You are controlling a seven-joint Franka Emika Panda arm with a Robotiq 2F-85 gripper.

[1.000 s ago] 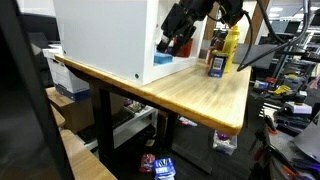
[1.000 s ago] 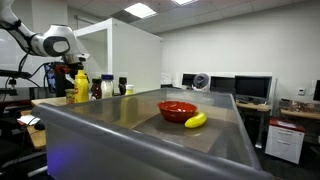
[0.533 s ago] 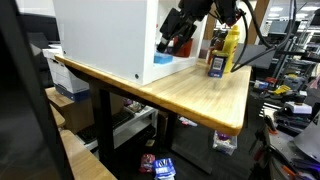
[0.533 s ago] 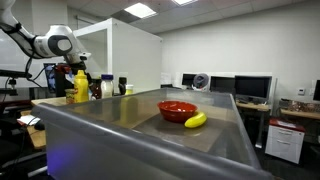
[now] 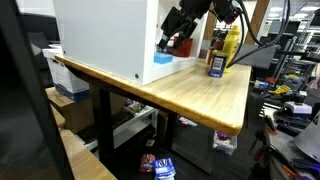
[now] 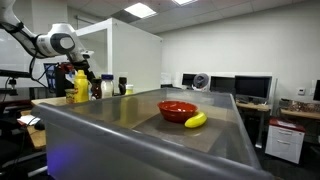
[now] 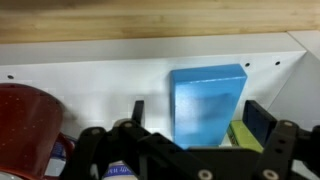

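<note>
Two dark, flat-sided fingers (image 7: 259, 122) of the tool (image 7: 198, 118) stand spread apart in the wrist view, with a blue block (image 7: 208, 98) between them. Whether either finger touches it cannot be told. The block is a smooth, matte, rectangular slab lying on a white panel (image 7: 100, 75) dotted with small holes, under a strip of pale wood. Left of the block sits a glossy red rounded vessel (image 7: 28, 125), and at the block's lower right is a sliver of something green (image 7: 240, 136). In an exterior view the tool (image 5: 174, 42) reaches into the open side of a boxy white cabinet (image 5: 100, 35), with the blue block (image 5: 163, 59) low on the cabinet's floor, just below it. The cabinet rests on a light wooden tabletop (image 5: 200, 95) with a rounded edge and black legs. Beside it stand a yellow squeeze bottle (image 5: 231, 45) and a darker bottle (image 5: 215, 66). The room is an office lab with monitors and ceiling lights. In an exterior view the white arm (image 6: 55, 42) bends at a rounded joint and angles downward. Well apart from it, a red bowl (image 6: 177, 108) and a yellow banana (image 6: 196, 120) lie on a grey surface (image 6: 110, 125).
</note>
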